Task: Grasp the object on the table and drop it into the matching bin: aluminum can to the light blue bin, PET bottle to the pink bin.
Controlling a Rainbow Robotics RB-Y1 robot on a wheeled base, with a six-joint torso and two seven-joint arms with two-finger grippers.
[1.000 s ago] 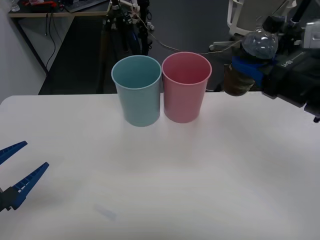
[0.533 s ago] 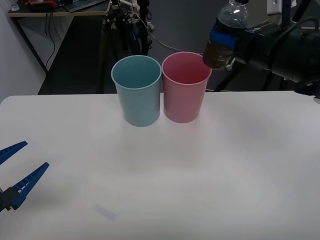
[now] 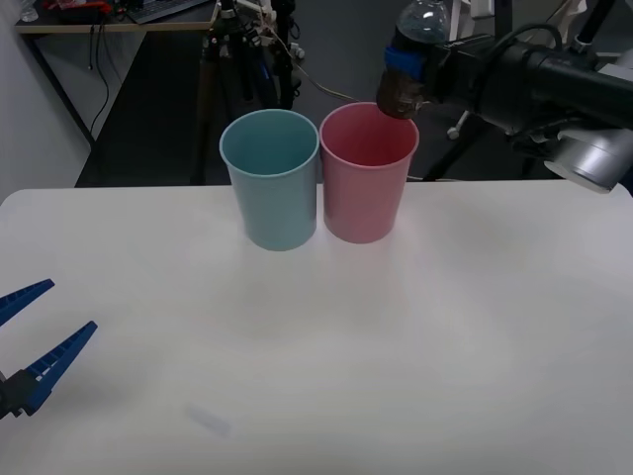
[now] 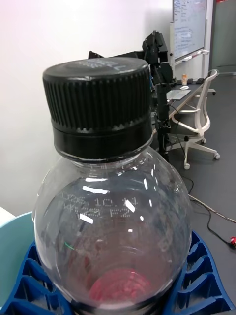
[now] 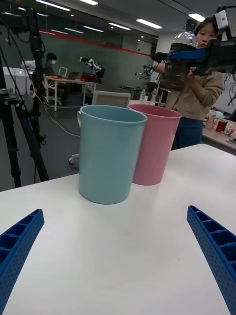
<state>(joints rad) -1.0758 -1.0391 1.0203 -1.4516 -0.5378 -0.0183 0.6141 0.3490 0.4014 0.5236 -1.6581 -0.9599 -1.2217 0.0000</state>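
Note:
My right gripper [image 3: 407,61] is shut on the PET bottle [image 3: 406,59], a small clear bottle with a black cap and dark brownish lower body. It hangs upright just above the far right rim of the pink bin [image 3: 367,185]. In the right wrist view the bottle [image 4: 110,197] sits between my blue fingers [image 4: 206,280], pink showing through its base. The light blue bin [image 3: 272,178] stands touching the pink one on its left. In the left wrist view the bottle [image 5: 177,64] hovers over the pink bin [image 5: 153,142], beside the light blue bin [image 5: 109,152]. My left gripper [image 3: 30,341] rests open at the near left of the table [image 3: 326,346].
The two bins stand side by side near the table's far edge. Tripods, cables and office chairs fill the floor behind the table.
My right arm has carried the bottle leftward and upward, from beyond the table's far right to above the pink bin's rim. The left arm has not moved.

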